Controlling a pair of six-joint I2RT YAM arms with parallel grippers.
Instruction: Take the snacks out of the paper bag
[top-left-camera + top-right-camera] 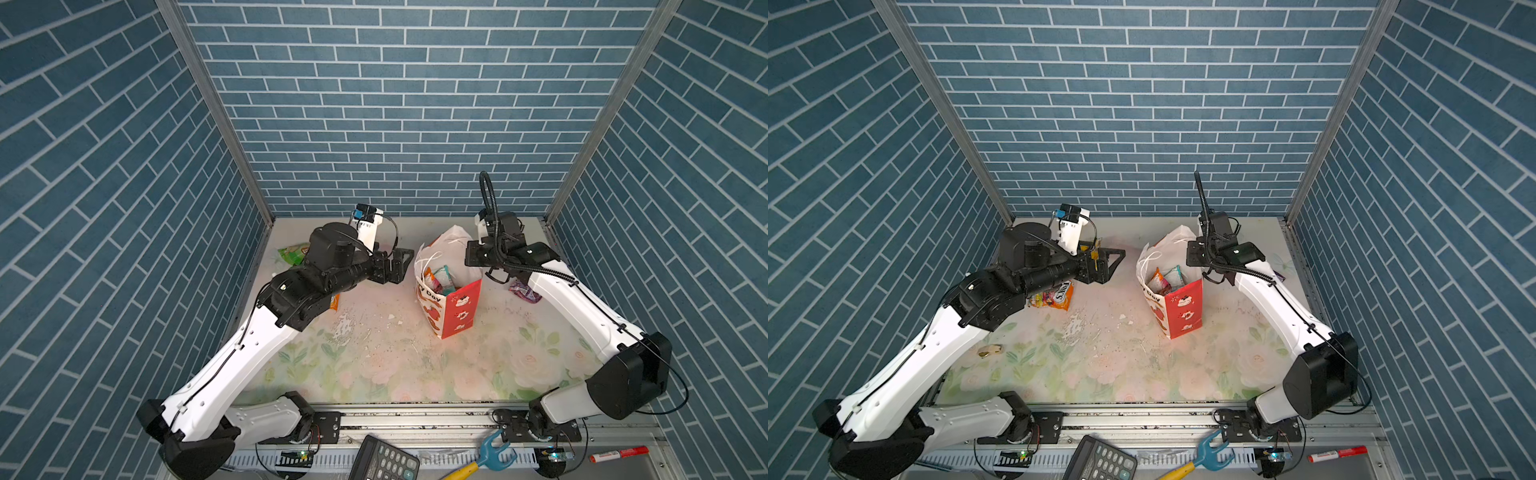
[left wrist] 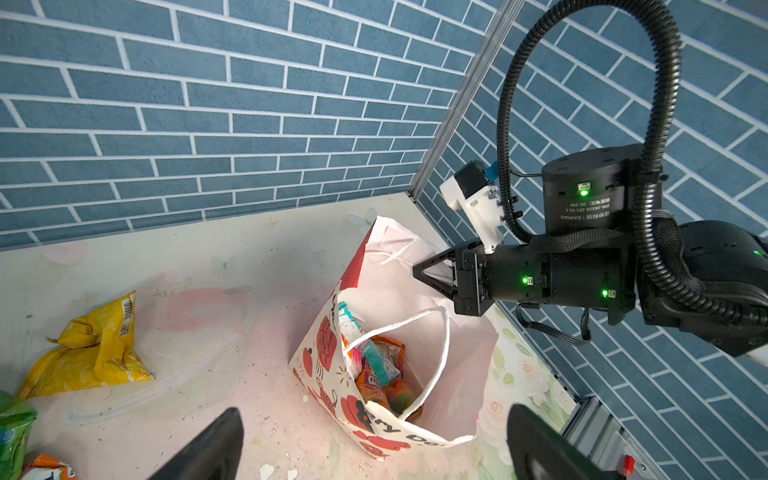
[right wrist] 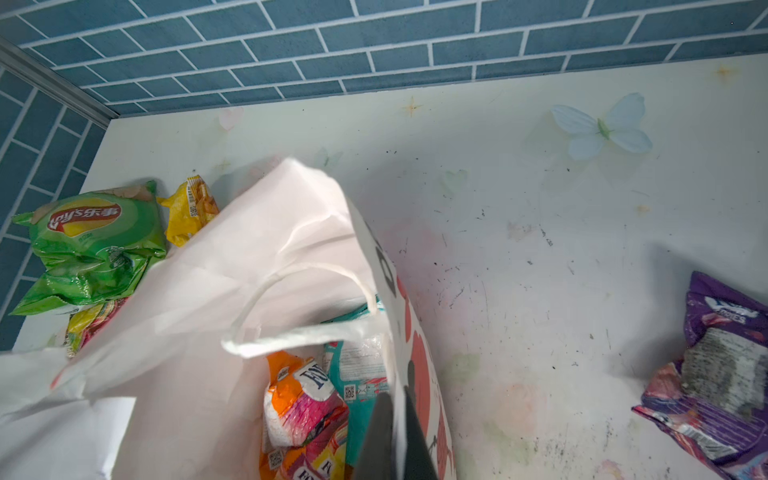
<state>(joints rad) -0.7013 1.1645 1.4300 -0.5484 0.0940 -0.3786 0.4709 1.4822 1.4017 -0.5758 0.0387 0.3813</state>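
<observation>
The cell is enclosed on three sides by blue brick-pattern wall panels, joined at the back corners by aluminium posts. The tabletop is covered by a pale floral print, and a butterfly motif is seen near the back wall. The print is scuffed and speckled with dark marks, and a flaked white patch is seen left of centre. An aluminium rail is mounted along the front edge. In front of it a calculator, a teal-headed tool with a yellow handle and a red marker are laid.

The paper bag is stood right of centre with its mouth open. Its wall nearest the right arm is pinched between the pressed-together fingers of the right gripper. Inside the bag an orange Fox's packet and a teal-white packet are seen. The left gripper is spread wide just left of the bag, apart from it.

The green Lay's packet and the yellow packet are laid on the table near the back left corner. A second orange Fox's packet is partly covered by the left arm, and the purple packet is laid right of the bag, beside the right arm
</observation>
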